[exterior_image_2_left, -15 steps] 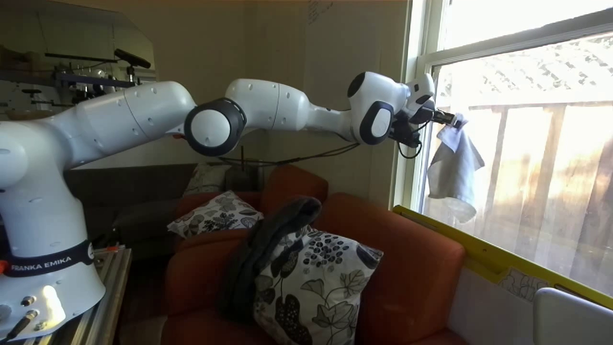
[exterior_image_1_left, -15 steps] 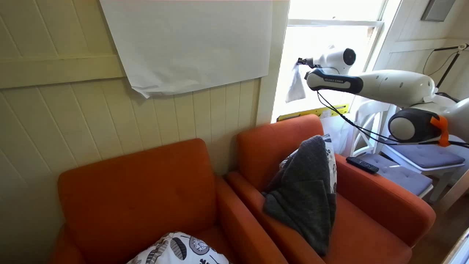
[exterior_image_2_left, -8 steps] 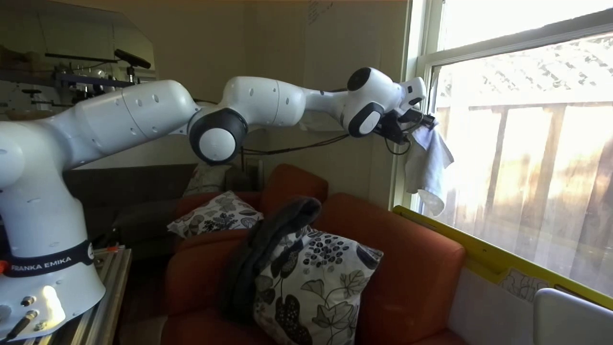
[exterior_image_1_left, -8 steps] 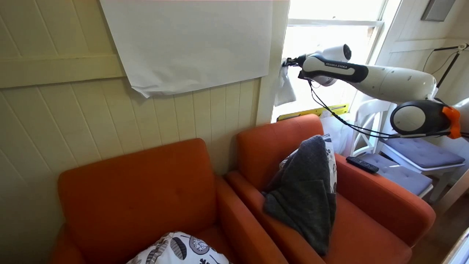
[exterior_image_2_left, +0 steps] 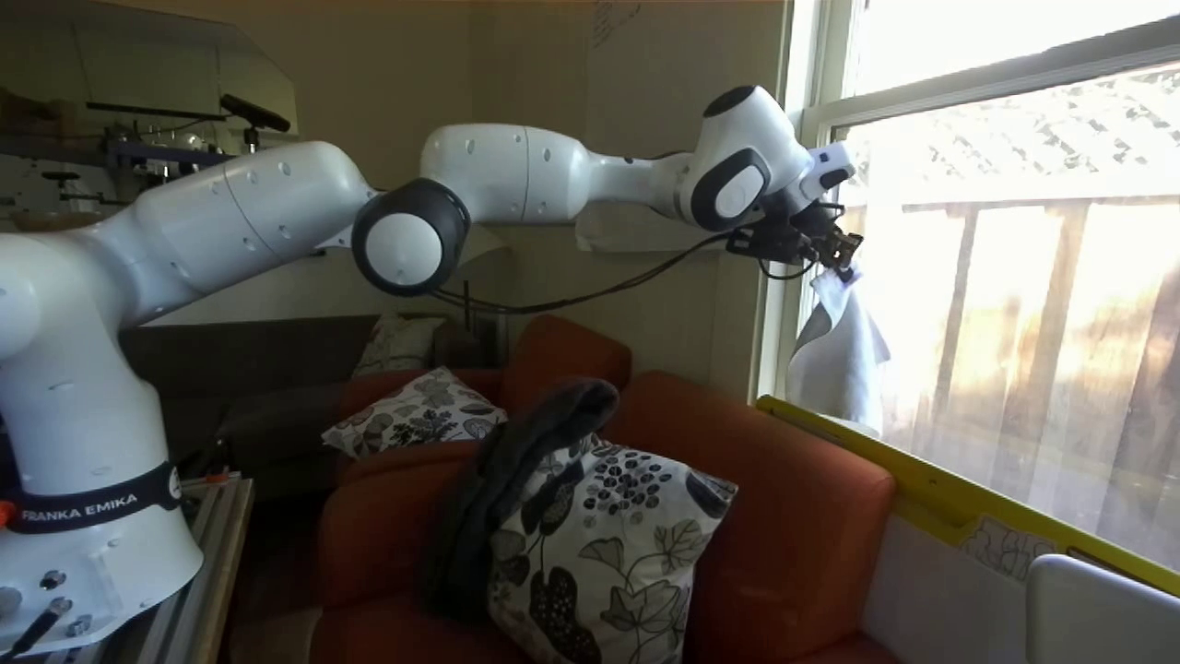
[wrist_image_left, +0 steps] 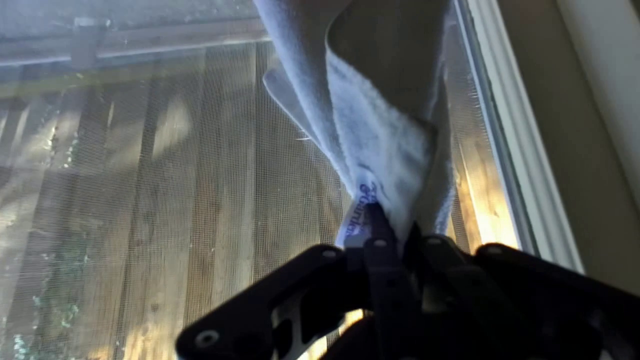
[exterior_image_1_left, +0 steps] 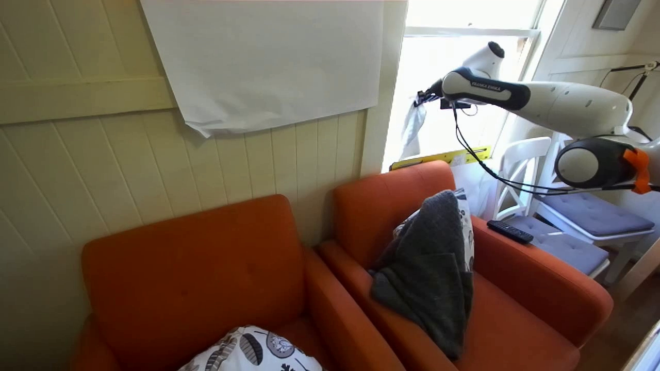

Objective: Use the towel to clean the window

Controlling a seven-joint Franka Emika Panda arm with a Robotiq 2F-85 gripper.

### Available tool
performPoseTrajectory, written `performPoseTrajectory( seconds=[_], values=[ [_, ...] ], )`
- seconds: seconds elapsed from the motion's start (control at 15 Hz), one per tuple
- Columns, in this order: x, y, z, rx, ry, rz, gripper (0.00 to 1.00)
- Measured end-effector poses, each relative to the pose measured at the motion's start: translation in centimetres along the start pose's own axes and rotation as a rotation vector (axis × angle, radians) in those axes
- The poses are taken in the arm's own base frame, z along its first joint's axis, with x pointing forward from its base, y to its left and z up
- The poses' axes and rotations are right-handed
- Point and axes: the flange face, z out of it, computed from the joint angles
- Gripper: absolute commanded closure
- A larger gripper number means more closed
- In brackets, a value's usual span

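Note:
My gripper [exterior_image_1_left: 419, 99] is shut on a corner of the white-grey towel [exterior_image_1_left: 412, 125]. The towel hangs down from the fingertips in both exterior views, and it also shows in this exterior view [exterior_image_2_left: 841, 360]. In the wrist view the fingers [wrist_image_left: 395, 225] pinch it near a white printed tag, and its folds [wrist_image_left: 380, 125] spread away from the jaws. The gripper [exterior_image_2_left: 846, 266] tilts downward in front of the lower pane of the window [exterior_image_2_left: 1014, 295], near the pane's frame [wrist_image_left: 520, 120]. I cannot tell whether the towel touches the glass.
A yellow level-like bar [exterior_image_2_left: 931, 498] lies along the window's bottom. An orange armchair [exterior_image_1_left: 397, 190] with a dark blanket [exterior_image_1_left: 428, 273] and a patterned pillow [exterior_image_2_left: 608, 544] stands below. A white chair [exterior_image_1_left: 521, 170] is beside it. Cables [exterior_image_1_left: 495, 172] hang under the arm.
The gripper first moved toward the window frame beside the paper-covered wall, then back over the pane. It now points more downward with the wrist raised. The towel swung along, still held.

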Motion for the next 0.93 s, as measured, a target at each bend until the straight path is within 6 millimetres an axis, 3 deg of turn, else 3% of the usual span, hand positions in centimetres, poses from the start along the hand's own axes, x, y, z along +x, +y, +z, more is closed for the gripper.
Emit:
performPoseTrajectory(
  seconds=[0.27,0.47,0.67,0.93],
  values=[
    [2.9,0.8,-5.0,-0.011,-0.12,-0.009,0.98],
    [3.5,2.4,-7.8,-0.048,-0.239,-0.007,0.98],
    [1.7,3.8,-8.1,-0.036,-0.404,0.015,0.98],
    [-2.2,4.9,-6.0,0.001,-0.601,0.05,0.98]
  ],
)
